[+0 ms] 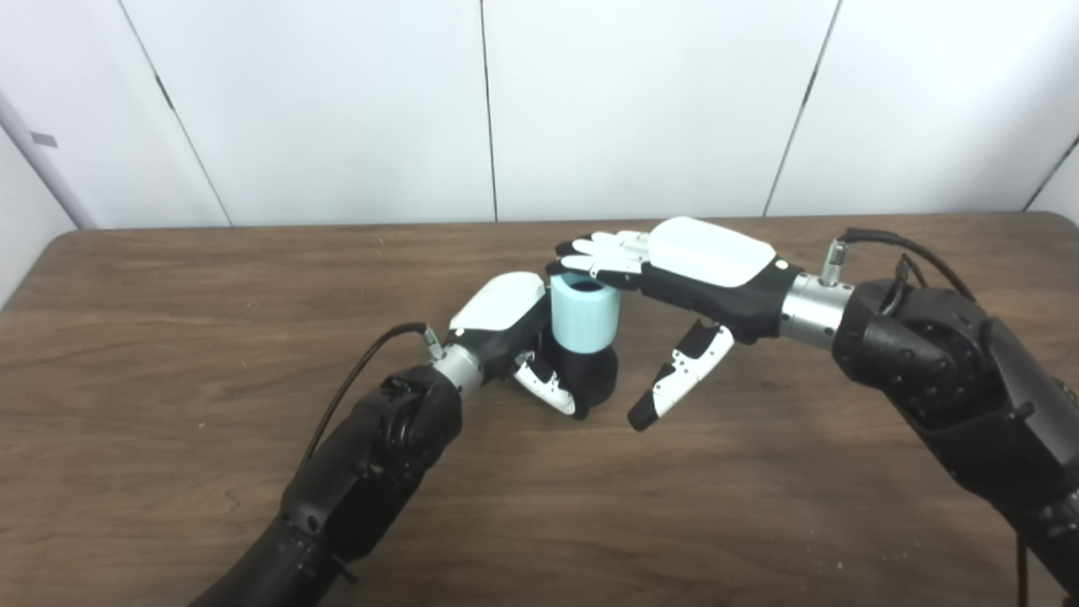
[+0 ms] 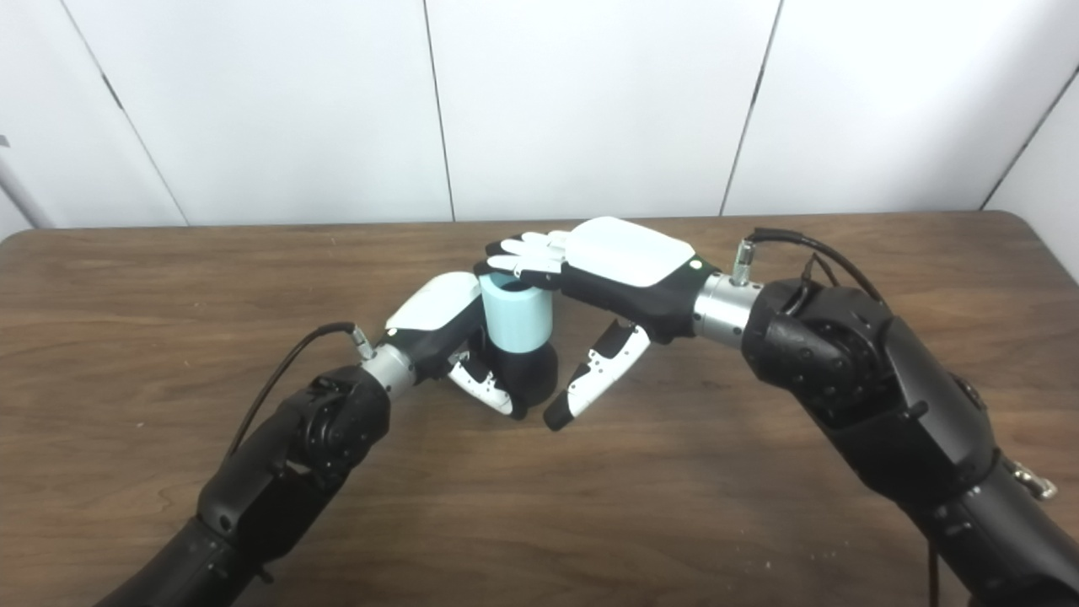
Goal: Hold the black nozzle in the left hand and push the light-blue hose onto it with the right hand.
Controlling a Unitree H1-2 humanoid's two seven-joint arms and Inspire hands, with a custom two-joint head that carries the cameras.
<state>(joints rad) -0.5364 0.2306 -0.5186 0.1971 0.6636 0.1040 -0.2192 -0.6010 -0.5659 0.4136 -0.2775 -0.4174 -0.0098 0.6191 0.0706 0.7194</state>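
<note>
A black nozzle (image 1: 595, 373) stands upright on the brown table (image 1: 169, 337) at its middle. A short light-blue hose (image 1: 584, 314) sits upright on top of the nozzle. My left hand (image 1: 514, 333) is shut on the black nozzle, its thumb across the nozzle's front. My right hand (image 1: 674, 278) is open, palm down, its fingers (image 1: 600, 253) resting flat over the hose's top rim; its thumb hangs free to the right of the nozzle. The same scene shows in the right eye view: hose (image 2: 520, 317), nozzle (image 2: 531, 371).
White wall panels (image 1: 590, 101) stand behind the table's far edge. Cables run from both wrists. Nothing else lies on the table.
</note>
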